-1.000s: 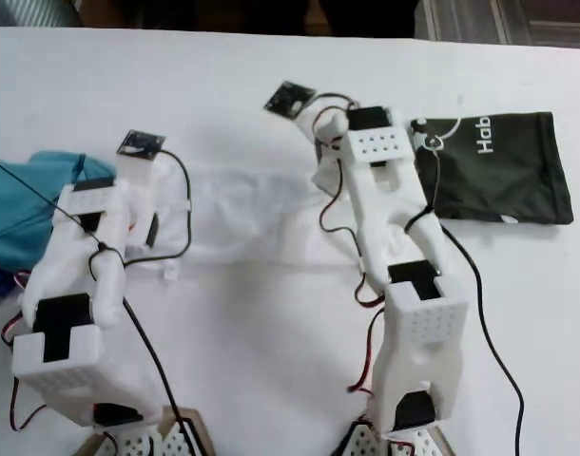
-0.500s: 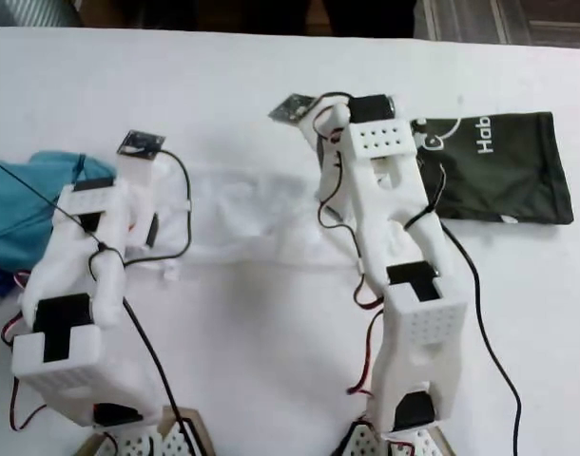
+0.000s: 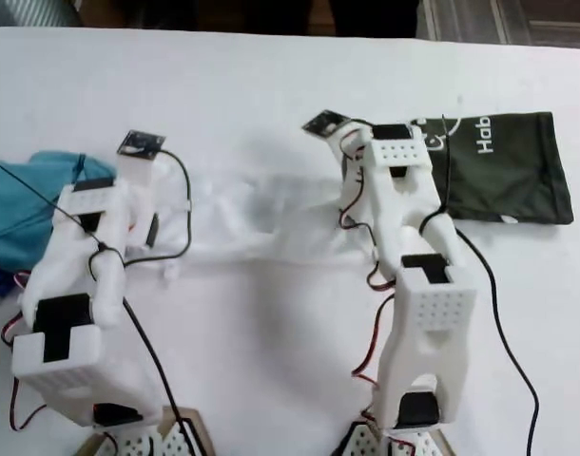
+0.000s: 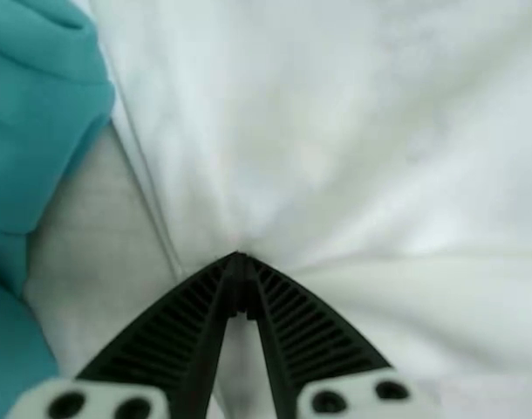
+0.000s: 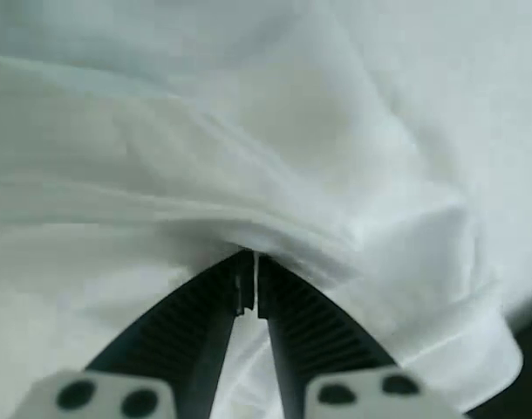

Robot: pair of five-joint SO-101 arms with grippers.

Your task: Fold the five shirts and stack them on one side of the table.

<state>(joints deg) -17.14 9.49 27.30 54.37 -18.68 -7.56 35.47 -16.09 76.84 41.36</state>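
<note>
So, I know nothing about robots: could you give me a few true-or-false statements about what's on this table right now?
1. The left arm's jaws and the right arm's jaws are both shut on the white shirt. True.
2. The teal shirt lies beside the right arm. False: it lies bunched beside the left arm.
3. The dark shirt lies folded flat on the table. True.
4. The dark shirt is stacked on the teal one. False: they lie apart, at opposite ends.

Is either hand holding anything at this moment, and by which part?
Both pinch the white shirt: the left hand a fold near its edge beside the teal shirt, the right hand a bunched fold near its end by the dark shirt.
</note>
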